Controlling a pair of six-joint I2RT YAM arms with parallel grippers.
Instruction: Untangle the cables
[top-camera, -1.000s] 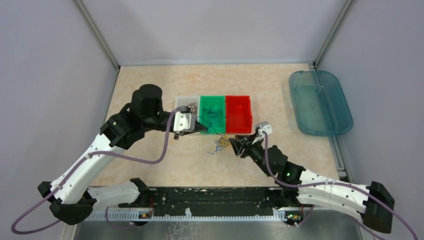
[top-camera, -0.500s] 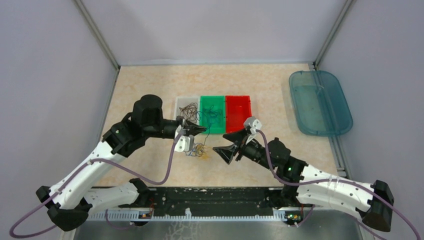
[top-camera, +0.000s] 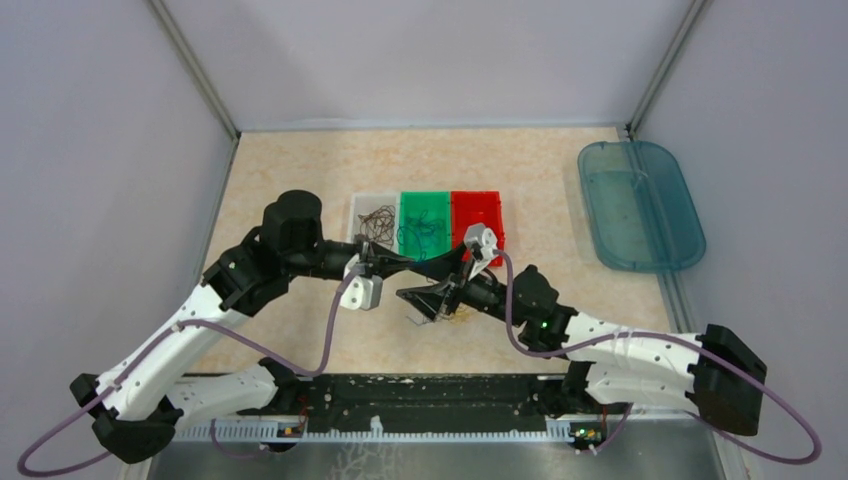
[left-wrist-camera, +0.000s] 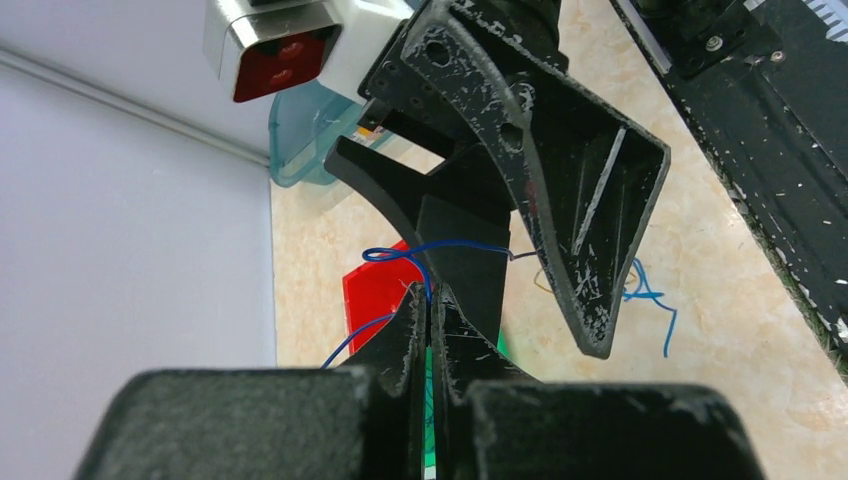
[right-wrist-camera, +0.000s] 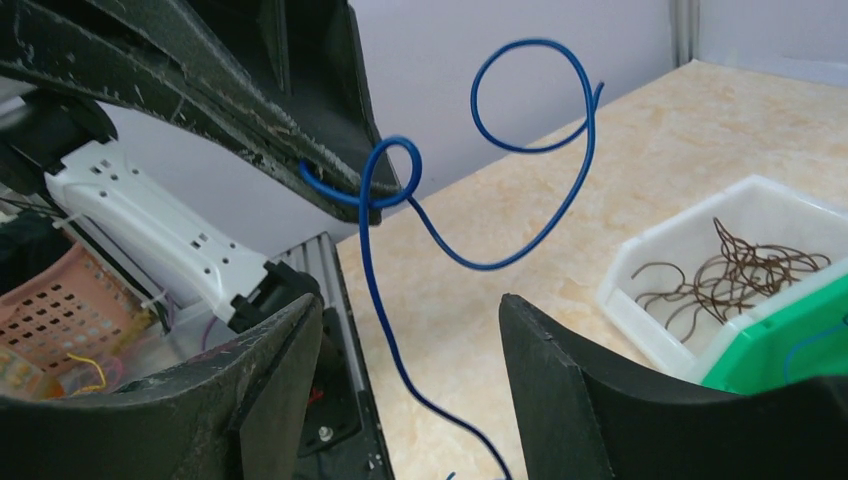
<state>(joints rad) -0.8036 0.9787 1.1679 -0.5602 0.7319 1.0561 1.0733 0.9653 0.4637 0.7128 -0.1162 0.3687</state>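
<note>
Partly done. Pinching a blue wire tight in the left fingers above the worktop, right fingers wide astride it. Already binned: brown wires in the white bin. Left to separate: yellow-orange tangle below.

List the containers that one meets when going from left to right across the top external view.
white bin holding brown cables → green bin → red bin → teal tray, set apart at the far right
</note>
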